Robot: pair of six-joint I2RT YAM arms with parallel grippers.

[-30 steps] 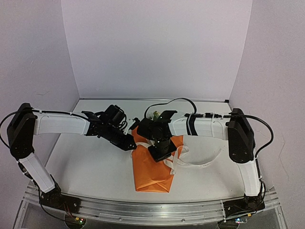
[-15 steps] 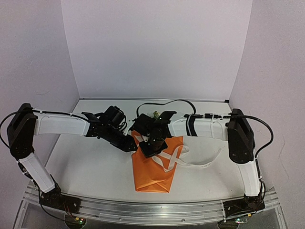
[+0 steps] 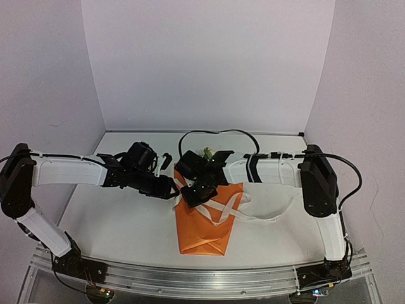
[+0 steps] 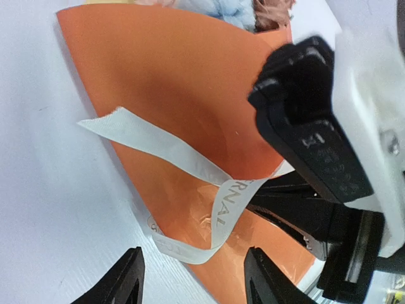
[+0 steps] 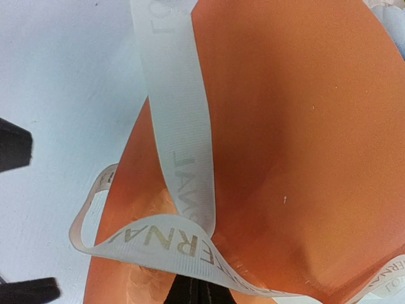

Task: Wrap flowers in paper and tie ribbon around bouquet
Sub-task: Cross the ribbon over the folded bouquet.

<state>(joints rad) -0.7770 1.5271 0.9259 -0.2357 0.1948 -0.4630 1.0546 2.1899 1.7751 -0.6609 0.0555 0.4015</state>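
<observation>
Now that the left pincer (image 3: 171, 188) has spread its fingers, it grips nothing; a second ago it was nearly shut at the cone's upper left edge, and its arm has since drawn a little back to the left. In the left wrist view its fingers (image 4: 131, 282) stand apart across the edge of the orange paper, with a slack loop of the ribbon (image 4: 158, 142) lying just beyond them and untouched. The right pincer (image 3: 193, 193) is pressed together on the ribbon (image 5: 183, 158); the right wrist view shows the band running down into its dark tips at the bottom edge. It has shifted up and to the left across the bouquet (image 3: 205, 228), and the ribbon (image 3: 259, 218) now crosses over itself on the orange paper, its long tail trailing off to the right.

The bouquet lies flat mid-table, its point toward the arms, with the flowers (image 3: 205, 152) peeping out at the far end behind the right wrist; the blue blooms (image 4: 234, 9) show at the top of the left wrist view.

Judging by this, the wrap is done and a first crossing is laid, but it looks loose; the free end probably needs taking up again before anything can be drawn snug, and the slack loop could slip off the cone meanwhile.
</observation>
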